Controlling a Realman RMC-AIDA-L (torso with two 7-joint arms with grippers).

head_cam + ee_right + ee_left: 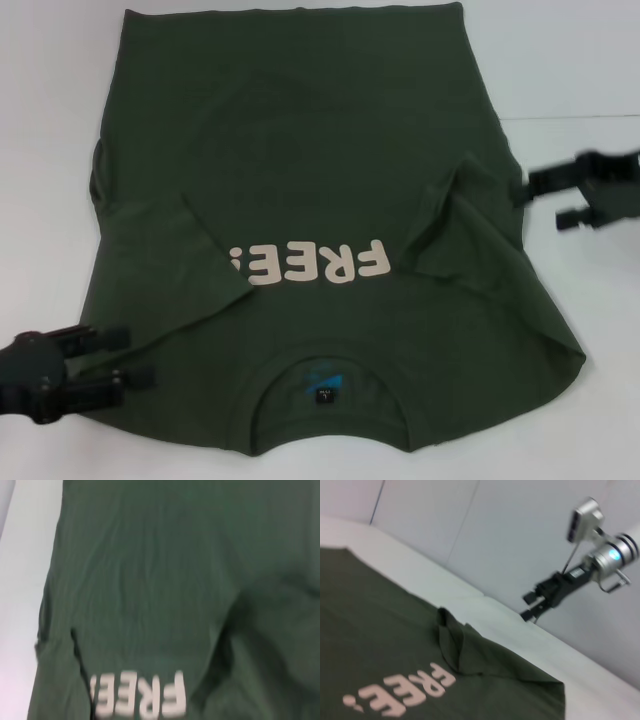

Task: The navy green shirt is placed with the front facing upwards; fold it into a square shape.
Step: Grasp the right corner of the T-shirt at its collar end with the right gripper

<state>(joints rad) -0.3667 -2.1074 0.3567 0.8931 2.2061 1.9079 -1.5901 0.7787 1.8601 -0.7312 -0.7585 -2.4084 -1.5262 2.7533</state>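
Across the white worktop (600, 60) lies the navy green shirt (300, 150), print up, sleeves folded inward. It's soft, limp cotton; pinch doubled edges. Your left end effector (125, 357) and right end effector (545, 200) are both parted, empty.

A dark green shirt (300, 190) covers most of the white table (590, 60), leaving bare strips of tabletop along its left edge, its right edge and the far corners. Both sleeves are folded inward over the body, the right one (470, 220) bunched into a raised ridge just beside the cream lettering (310, 265). The left gripper (100, 360), jaws parted, sits at the shirt's near left corner, its fingertips over the cloth. The right gripper (550, 195), jaws also parted, hangs over bare table just beside the right sleeve fold. A pale wall (470, 525) closes off the table's right side.
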